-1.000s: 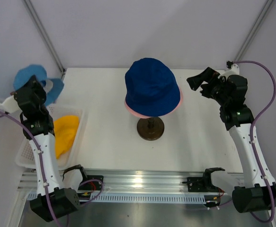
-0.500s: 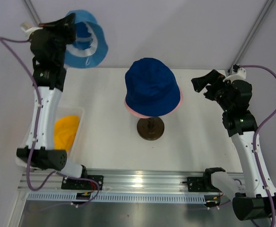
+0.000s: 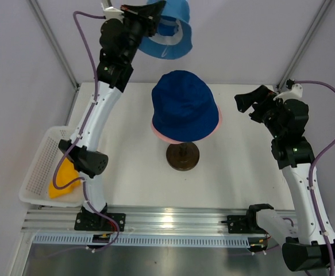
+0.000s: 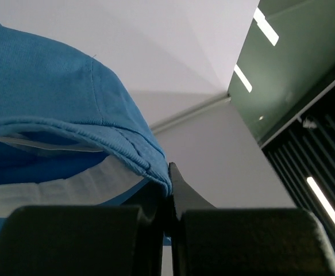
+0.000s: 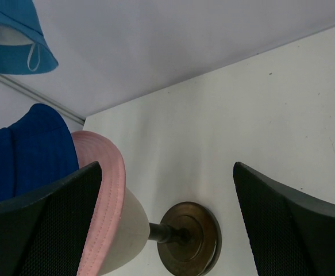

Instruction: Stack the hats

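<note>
Light blue hat held high behind the stack on the white desk

Top view: the desk (image 3: pixel 242 172) stands between pale walls. The left hand (image 3: pixel 146 12) grasps the light blue hat (image 3: pixel 170 31) at 12 o'clock from the stack, raised well clear of it. The navy hat (image 3: pixel 184 103) covers the pink hat (image 3: pixel 157 130), of which only a thin brim edge shows, above the stand's dark base (image 3: pixel 183 156). The yellow-orange hat (image 3: pixel 61 184) lies in the white basket (image 3: pixel 38 164) at 8 o'clock, partly behind the left arm. The right hand (image 3: pixel 246 105) hangs at 3 o'clock, with bare desk beneath it. Left wrist view: the fingers are clenched on the light blue brim, and the crown is cut off by the frame. Right wrist view: the fingers stand wide apart, released, and the cream head (image 5: pixel 135 221) shows under the pink brim.
</note>
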Robot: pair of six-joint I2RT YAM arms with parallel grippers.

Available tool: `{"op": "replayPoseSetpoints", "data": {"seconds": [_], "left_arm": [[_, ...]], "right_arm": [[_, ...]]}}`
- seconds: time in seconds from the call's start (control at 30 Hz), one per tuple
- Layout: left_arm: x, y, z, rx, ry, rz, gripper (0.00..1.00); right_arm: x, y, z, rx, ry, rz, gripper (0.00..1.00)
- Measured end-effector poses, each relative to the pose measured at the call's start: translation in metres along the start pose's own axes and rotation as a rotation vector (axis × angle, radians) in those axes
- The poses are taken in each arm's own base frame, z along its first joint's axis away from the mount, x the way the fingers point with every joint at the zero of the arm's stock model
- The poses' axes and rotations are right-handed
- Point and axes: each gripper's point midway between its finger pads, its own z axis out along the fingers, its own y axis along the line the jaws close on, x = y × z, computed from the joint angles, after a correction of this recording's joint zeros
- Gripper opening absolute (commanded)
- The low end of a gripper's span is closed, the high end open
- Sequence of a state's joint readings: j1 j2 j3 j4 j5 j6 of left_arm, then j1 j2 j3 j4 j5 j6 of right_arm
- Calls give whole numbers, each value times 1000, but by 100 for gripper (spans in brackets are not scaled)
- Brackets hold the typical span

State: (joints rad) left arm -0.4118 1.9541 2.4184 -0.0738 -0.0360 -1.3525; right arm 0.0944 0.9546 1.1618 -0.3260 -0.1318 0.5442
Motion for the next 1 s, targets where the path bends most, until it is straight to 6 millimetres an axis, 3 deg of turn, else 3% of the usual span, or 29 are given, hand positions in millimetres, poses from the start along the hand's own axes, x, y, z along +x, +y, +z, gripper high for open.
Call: {"op": "replayPoseSetpoints", "data": {"seconds": [0.17,0.27,0.37,0.47,0.7,0.8,0.9,1.0], "left_arm": [[71,10,-24,-20,178,1,1],[98,22,-46,-51,271,9,1],[104,27,-66,-66,310,29,1],[104,20,-87,-48,339,40,1],[96,-36,-130,84,392,55,1],[94,-51,-146,122,407,58,1],[96,-46,-164,121,421,54,1],[103,-21,-187,80,431,37,1]], "right_arm": [[-4,-2,-4,14,-18,0,99],[-5,-1,-7,13,-20,0,99],[-6,1,-10,9,-28,-1,99],[-10,4,-15,0,-41,-2,99],[-12,7,-19,-12,-58,10,99],[-9,6,-17,-14,-51,23,99],[-8,7,-16,-20,-48,34,99],[-5,6,-14,-23,-43,45,99]]}}
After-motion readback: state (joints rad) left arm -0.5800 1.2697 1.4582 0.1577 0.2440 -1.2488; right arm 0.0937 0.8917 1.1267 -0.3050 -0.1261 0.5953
